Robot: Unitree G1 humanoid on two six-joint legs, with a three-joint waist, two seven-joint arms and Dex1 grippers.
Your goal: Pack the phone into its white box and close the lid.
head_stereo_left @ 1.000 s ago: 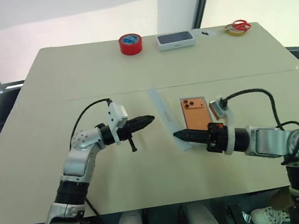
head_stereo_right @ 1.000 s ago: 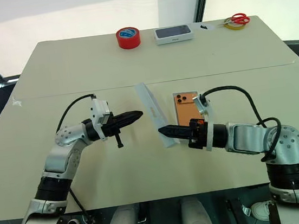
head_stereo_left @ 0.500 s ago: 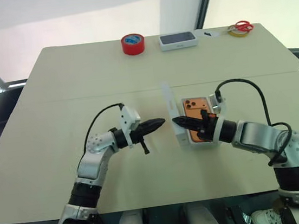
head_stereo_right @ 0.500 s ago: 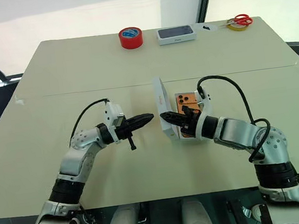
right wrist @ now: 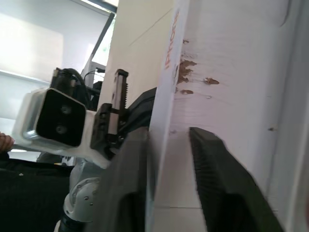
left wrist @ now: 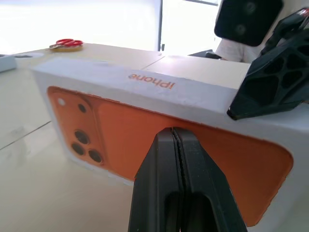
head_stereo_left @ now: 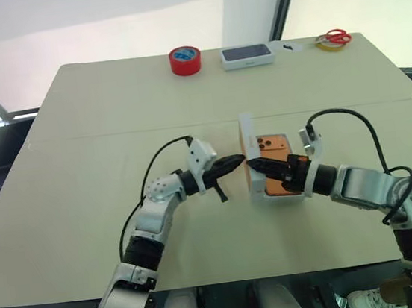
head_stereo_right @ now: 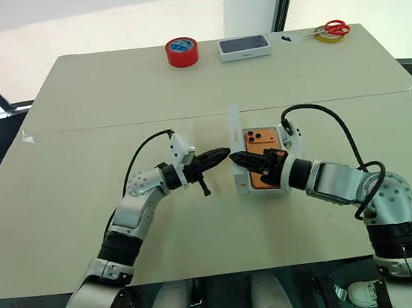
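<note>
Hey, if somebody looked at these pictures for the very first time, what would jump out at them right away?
Mid-table, the lid stands on edge beside the white box, where the orange phone lies with its lenses up. The left gripper, shut, points at the lid's pictured outer face, while the right gripper straddles its rim from the other side. At the far edge sits a red tape roll.

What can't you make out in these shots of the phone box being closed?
- Whether the left gripper touches the lid: head views too small; in the left wrist view its shut fingers cover the spot.
- Whether the right gripper pinches the lid wall or only straddles it: blurred in the right wrist view.
- The phone's lower end: behind the right gripper in the head views.
- The white box floor: under the phone.
</note>
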